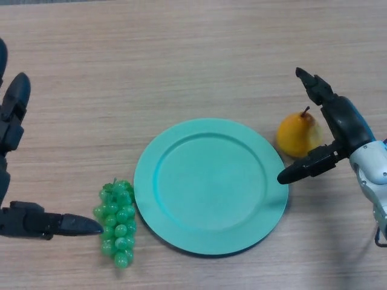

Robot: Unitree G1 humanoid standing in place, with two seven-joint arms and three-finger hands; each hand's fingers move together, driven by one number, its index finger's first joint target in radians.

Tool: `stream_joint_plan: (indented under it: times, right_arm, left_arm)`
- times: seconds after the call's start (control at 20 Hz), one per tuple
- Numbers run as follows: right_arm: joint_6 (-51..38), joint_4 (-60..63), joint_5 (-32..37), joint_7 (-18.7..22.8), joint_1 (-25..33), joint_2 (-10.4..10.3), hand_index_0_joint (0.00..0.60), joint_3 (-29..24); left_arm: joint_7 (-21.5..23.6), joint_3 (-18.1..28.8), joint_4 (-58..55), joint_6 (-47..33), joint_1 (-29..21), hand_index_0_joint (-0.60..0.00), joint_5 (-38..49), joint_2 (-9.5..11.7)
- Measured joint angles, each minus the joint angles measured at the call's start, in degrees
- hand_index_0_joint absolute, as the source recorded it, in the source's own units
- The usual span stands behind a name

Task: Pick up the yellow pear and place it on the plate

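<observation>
The right hand has open fingers flanking the yellow pear, beside the round teal plate; the left hand hovers open by green plastic grapes.

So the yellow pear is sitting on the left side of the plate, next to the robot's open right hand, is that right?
Not quite: the head view shows the yellow pear on the right side of the plate, not the left. It is next to the robot's open right hand.

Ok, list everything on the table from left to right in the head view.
Left hand → green grapes → teal plate → yellow pear → right hand, open around the pear.
</observation>
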State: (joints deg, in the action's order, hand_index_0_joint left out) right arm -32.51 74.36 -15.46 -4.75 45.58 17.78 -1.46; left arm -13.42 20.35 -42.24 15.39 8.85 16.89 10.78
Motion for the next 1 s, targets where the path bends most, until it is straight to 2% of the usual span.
stream_joint_plan:
  times: [0.2, 0.25, 0.3, 0.4, 0.45, 0.5, 0.55, 0.6, 0.65, 0.7, 0.75, 0.8, 0.85, 0.9, 0.95, 1.0]
  right_arm:
    - [-0.01, 0.69, -4.69, 2.91, 0.38, -0.50, 0.000, 0.08]
    - [0.02, 1.12, -6.75, 5.00, 0.49, -0.67, 0.000, 0.98]
    - [0.03, 1.32, -10.90, 9.64, 0.59, -0.61, 0.000, 3.94]
    - [0.85, 1.92, -19.79, 13.77, 1.54, -0.49, 0.000, 7.57]
    - [1.08, 3.21, -24.94, 16.97, 2.38, -0.33, 0.101, 9.45]
    - [1.18, 3.25, -25.39, 17.22, 2.41, -0.19, 0.200, 9.45]
    - [1.93, 3.32, -26.97, 17.80, 2.43, -0.12, 0.350, 9.54]
    - [2.60, 3.31, -29.21, 18.99, 2.44, -0.01, 0.449, 9.70]
    - [4.23, 3.54, -33.86, 21.70, 2.69, 0.39, 0.600, 11.25]
    - [7.13, 1.97, -38.07, 22.44, 2.44, 0.49, 0.600, 11.29]
    - [8.29, 5.39, -42.82, 26.42, 3.59, 0.88, 0.600, 11.49]
    - [10.78, 1.77, -43.95, 26.74, 2.25, 1.45, 0.600, 12.06]
    - [9.61, 6.78, -45.07, 29.62, 4.20, 2.00, 0.600, 12.23]
    - [11.98, 1.16, -45.05, 27.35, 2.04, 2.58, 0.600, 11.86]
    - [9.32, 8.00, -45.58, 31.50, 4.60, 2.77, 0.600, 11.46]
    - [11.74, 2.39, -46.30, 29.52, 2.52, 3.08, 0.600, 10.93]
  left_arm:
    - [0.00, 0.02, 0.02, -0.33, 0.28, 0.000, -0.07, 0.00]
    - [0.00, 0.04, 0.02, -0.33, 0.36, 0.000, -0.05, 0.00]
    - [0.00, 0.28, 0.02, -0.33, 0.41, 0.000, -0.05, 0.00]
    - [-0.04, 0.56, 0.02, -0.34, 0.65, 0.000, -0.04, 0.01]
    - [-0.30, 0.56, 0.06, -0.34, 0.80, 0.000, -0.05, 0.01]
    - [-0.52, 0.56, 0.07, -0.34, 0.85, 0.000, -0.05, 0.01]
    - [-0.54, 0.57, 0.08, -0.34, 0.96, 0.000, -0.05, 0.01]
    - [-0.54, 0.57, 0.08, -0.34, 0.95, 0.000, -0.05, 0.01]
    - [-0.54, 0.56, 0.07, -0.34, 0.92, 0.000, -0.05, 0.01]
    - [-0.54, 0.56, 0.05, -0.32, 0.83, 0.000, -0.04, 0.02]
    - [-0.58, 0.51, -0.02, -0.30, 0.61, 0.000, -0.02, 0.02]
    - [-0.58, 0.75, -0.03, -0.30, 0.73, 0.000, -0.03, 0.02]
    - [-0.65, 0.61, 0.00, -0.29, 0.58, 0.000, -0.01, 0.03]
    - [-0.76, 0.87, -0.14, -0.30, 0.87, 0.000, 0.10, 0.02]
    - [-0.80, 0.97, -0.16, -0.11, 0.84, 0.000, 0.13, 0.03]
    - [-0.91, 1.16, -0.32, -0.10, 1.10, 0.000, 0.32, 0.02]
